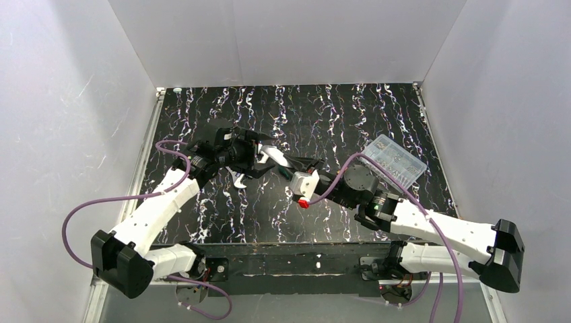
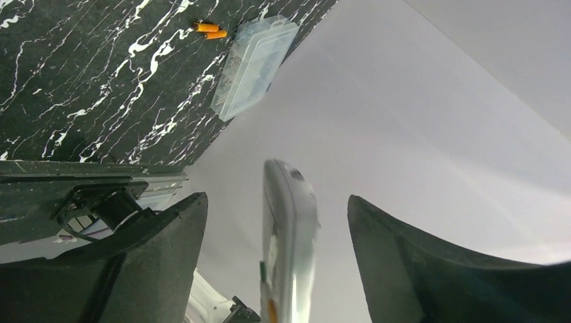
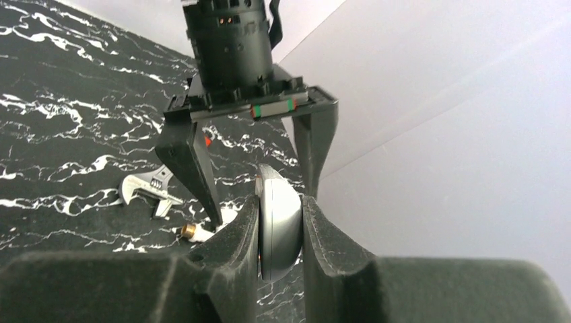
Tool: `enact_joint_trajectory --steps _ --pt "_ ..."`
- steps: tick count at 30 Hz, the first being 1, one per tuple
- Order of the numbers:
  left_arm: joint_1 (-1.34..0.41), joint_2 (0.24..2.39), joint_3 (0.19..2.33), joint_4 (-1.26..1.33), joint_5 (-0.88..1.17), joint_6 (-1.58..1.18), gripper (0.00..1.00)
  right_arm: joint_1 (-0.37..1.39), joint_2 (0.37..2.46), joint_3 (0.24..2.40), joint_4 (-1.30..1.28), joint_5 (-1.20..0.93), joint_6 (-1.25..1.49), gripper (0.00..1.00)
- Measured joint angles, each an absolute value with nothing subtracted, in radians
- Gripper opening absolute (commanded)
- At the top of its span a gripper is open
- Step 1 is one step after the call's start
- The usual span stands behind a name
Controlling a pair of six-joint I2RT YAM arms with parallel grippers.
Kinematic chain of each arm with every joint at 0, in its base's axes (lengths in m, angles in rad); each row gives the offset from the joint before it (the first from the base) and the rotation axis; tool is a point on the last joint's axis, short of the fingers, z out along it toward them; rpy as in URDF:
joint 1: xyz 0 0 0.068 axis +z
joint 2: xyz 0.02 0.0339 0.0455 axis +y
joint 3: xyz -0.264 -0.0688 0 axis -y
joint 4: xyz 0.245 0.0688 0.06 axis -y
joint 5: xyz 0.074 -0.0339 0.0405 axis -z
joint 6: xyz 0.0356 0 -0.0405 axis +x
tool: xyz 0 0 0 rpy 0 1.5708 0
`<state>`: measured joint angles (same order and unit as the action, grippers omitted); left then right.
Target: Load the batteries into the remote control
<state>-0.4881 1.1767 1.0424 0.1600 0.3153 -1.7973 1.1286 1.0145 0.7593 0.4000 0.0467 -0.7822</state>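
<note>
1st observer: Two grippers at one handset, mid-table. Which of them has it?

2nd observer: The right gripper [image 3: 279, 204]. Its jaws are clenched on the remote control [image 3: 279, 239], pads flat against both faces, and the remote stands edge-on to that wrist camera. It looks to be held up off the table [image 1: 222, 222].

1st observer: And the left gripper [image 2: 276, 202]?

2nd observer: Released. Its fingers [image 2: 168, 249] straddle the free end of the remote with a gap on each side, touching nothing that I can see.

1st observer: Handling notes for the remote?

2nd observer: My judgement is a light, stiff plastic shell, smooth and rounded, so it is apt to slide or twist between the pads. I would take it across the body near one end and keep off the back recess. I cannot tell from these views whether the recess is open or which way it faces.

1st observer: Anything lying further out?

2nd observer: A small wrench [image 3: 145, 192] lies on the table beyond the left gripper in the right wrist view. Farther off, toward the right wall, sits a clear plastic box [image 2: 252, 67]. The batteries [image 2: 211, 30] lie side by side on the table just beside one end of it, well apart from both grippers.

1st observer: Notes on those?

2nd observer: They look hard, light and round, so they may roll when nudged. I would pinch one across its middle, with the jaws square to its length. Neither is loaded yet.
</note>
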Motion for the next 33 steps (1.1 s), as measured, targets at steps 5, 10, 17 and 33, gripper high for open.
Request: enact_joint_trajectory --steps 5,10,17,33 --pt "-0.488 1.182 1.042 0.178 0.322 -1.814 0.45 1.143 1.007 0.765 0.421 0.046 -0.793 0.01" --pt "-0.488 1.2 1.042 0.206 0.327 -1.834 0.28 1.146 0.988 0.765 0.405 0.037 -0.792 0.01" --pt "-0.488 1.221 1.042 0.23 0.345 -1.845 0.43 1.146 0.981 0.765 0.384 0.031 -0.8 0.01" --pt "-0.488 1.225 1.036 0.25 0.356 -1.833 0.0 1.146 0.973 0.744 0.384 0.034 -0.819 0.12"
